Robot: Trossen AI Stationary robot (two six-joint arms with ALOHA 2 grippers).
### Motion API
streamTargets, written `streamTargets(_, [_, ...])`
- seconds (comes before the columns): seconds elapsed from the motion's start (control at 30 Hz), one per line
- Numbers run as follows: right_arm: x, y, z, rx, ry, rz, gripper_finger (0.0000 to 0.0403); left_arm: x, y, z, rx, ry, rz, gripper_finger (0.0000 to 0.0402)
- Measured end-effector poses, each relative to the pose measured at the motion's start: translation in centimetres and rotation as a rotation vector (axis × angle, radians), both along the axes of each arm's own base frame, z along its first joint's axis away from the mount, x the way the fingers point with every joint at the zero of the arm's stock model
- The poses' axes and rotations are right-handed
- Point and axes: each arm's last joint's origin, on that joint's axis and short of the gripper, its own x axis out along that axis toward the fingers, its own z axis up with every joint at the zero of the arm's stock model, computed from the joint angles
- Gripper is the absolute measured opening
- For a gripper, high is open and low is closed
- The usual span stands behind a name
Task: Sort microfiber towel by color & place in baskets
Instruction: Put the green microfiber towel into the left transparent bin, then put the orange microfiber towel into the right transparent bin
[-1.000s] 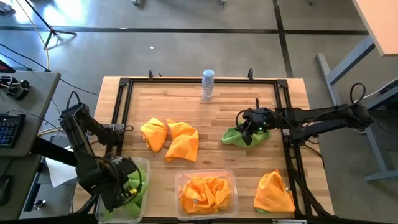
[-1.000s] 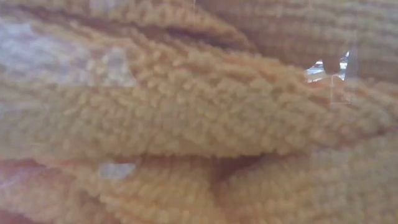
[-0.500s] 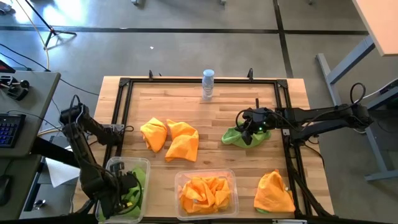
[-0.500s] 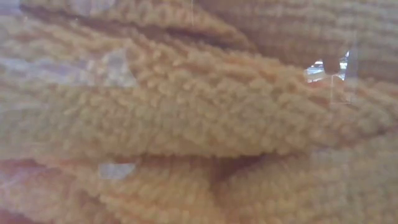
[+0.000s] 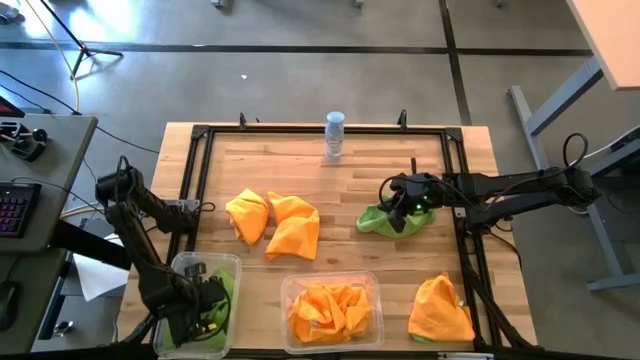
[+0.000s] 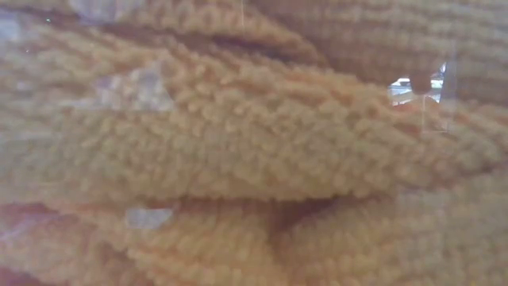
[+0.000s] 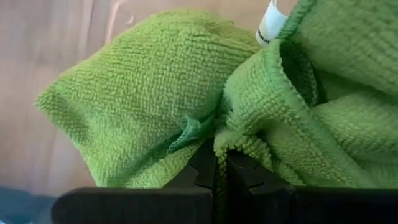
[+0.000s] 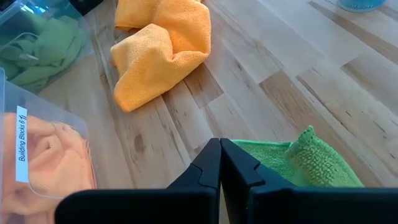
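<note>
Green terry fills the left wrist view: the left gripper (image 5: pixel 200 305) is down inside the narrower basket (image 5: pixel 178 268) at the table's near-left corner, its fingers pressed together with a fold of the green towels (image 7: pixel 186 87) caught between the tips. More green cloth bunches on both sides of the tool, and the basket's clear wall stands close around it, so there's little room to swing.

Over to the right gripper (image 5: pixel 405 210): it hovers above the lone green towel (image 8: pixel 298 163) near the table's right rail, fingers closed together on nothing. Bare wood lies open ahead of it, and beyond that gap two orange towels (image 8: pixel 158 43) lie touching each other mid-table.

The wider basket (image 5: pixel 288 290), at the near edge between the two grippers, is packed with orange cloth (image 6: pixel 254 151) that blocks nearly the whole low view. A further orange towel (image 5: pixel 440 308) sits loose by the near-right corner, close behind the right gripper and beside the black frame rail (image 5: pixel 467 250). A small clear bottle (image 5: pixel 334 135) stands at the far edge, well apart from both tools.
</note>
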Motion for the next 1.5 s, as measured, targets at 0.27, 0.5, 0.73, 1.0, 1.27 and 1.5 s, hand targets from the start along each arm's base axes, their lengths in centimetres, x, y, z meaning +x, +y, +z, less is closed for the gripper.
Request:
streamTargets(0.27, [0.0, 0.0, 0.0, 0.004, 0.000, -0.004, 0.0000, 0.0, 0.0, -0.2, -0.004, -0.001, 0.025, 0.0014])
streamTargets(0.5, [0.0, 0.0, 0.0, 0.012, -0.001, -0.010, 0.0000, 0.0, 0.0, 0.1, -0.026, 0.003, 0.057, 0.0075])
streamTargets(0.73, [0.0, 0.0, 0.0, 0.005, -0.001, -0.019, 0.0000, -0.1, 0.1, 3.4, -0.110, -0.033, 0.032, 0.0121])
streamTargets(1.0, [0.0, -0.1, 0.0, -0.018, -0.001, -0.044, 0.0000, -0.8, 1.6, 7.8, -0.197, -0.066, 0.060, 0.0120])
streamTargets(1.27, [0.0, -0.1, 0.0, -0.019, -0.001, -0.043, 0.0000, -1.5, 3.1, 10.2, -0.287, -0.112, 0.074, 0.0119])
streamTargets(1.5, [0.0, -0.2, 0.0, -0.046, 0.001, -0.048, 0.0000, -1.2, 4.6, 11.5, -0.221, -0.402, 0.161, 0.0119])
